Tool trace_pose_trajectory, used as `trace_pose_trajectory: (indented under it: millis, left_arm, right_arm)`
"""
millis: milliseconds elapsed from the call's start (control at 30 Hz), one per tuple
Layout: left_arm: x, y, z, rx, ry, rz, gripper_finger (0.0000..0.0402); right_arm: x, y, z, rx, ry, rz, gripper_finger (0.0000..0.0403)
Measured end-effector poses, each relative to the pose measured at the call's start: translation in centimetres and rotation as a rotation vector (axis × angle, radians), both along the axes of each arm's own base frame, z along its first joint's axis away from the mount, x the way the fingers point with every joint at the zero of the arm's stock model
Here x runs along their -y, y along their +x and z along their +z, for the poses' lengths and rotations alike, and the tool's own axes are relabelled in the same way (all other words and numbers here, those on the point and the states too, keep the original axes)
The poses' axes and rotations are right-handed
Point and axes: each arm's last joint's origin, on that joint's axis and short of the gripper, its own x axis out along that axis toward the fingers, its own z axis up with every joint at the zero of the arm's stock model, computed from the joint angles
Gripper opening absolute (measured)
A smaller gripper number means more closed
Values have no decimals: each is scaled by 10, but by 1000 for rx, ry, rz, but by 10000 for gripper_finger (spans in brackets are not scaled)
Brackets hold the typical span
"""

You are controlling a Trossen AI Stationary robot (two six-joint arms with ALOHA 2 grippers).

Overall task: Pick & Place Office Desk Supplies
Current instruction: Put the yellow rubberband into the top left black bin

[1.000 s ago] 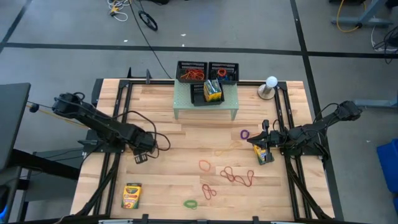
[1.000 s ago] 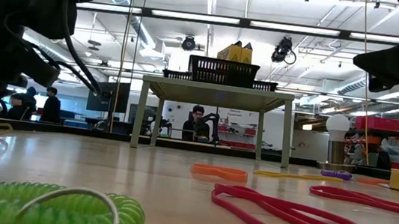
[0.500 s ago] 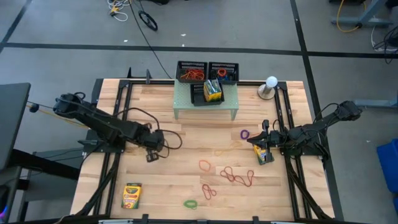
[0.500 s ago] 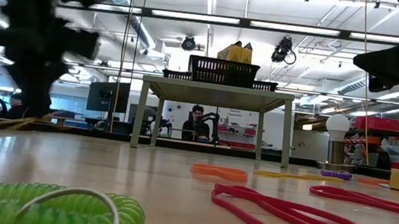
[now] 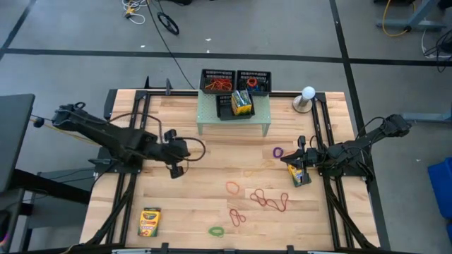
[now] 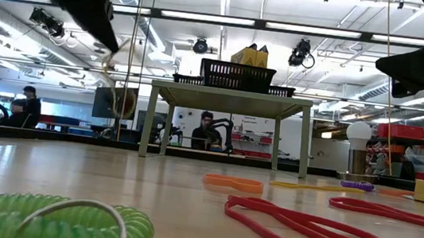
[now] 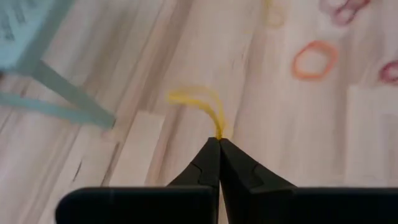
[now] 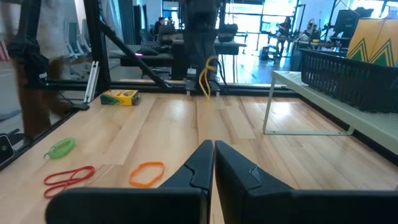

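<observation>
My left gripper (image 5: 176, 169) hangs above the table's left half, shut on a thin yellow rubber band (image 7: 198, 103). The right wrist view shows that band (image 8: 208, 76) dangling under the gripper, clear of the wood. My right gripper (image 5: 292, 164) waits shut and level at the right, beside a crayon box (image 5: 300, 176) on the table. Another crayon box (image 5: 150, 221) lies flat near the front left. Red (image 5: 271, 201), orange (image 5: 232, 187), green (image 5: 217, 231) and purple (image 5: 277, 152) bands lie loose on the table. My left gripper pinches the yellow band at one spot on its loop (image 7: 218, 133) between the two fingertips. The fingers slant downward. The rest of the loop hangs slack past the tips, lifted clear of the table.
A pale green riser (image 5: 233, 118) stands at the far middle with black mesh trays (image 5: 217, 81) holding bands and crayon boxes. A white-topped stand (image 5: 307, 99) is at the far right. Bare wood lies between my left gripper and the riser.
My left gripper has risen, gone a little toward the table's right and tipped from pointing steeply down to a slant. The yellow band, which lay on the table by the left edge, has come up with it and now hangs clear.
</observation>
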Motion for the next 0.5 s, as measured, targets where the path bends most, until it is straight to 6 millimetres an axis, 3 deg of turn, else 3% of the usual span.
trace_pose_trajectory:
  millis: [267, 500]
  left_arm:
    - [-17, -15, 27, 169, 66, 61, 3]
    - [-61, 1, 47, 320, 155, 109, 3]
  right_arm:
    - [0, 0, 0, 0, 0, 0, 25]
    - [0, 0, 0, 0, 0, -1, 25]
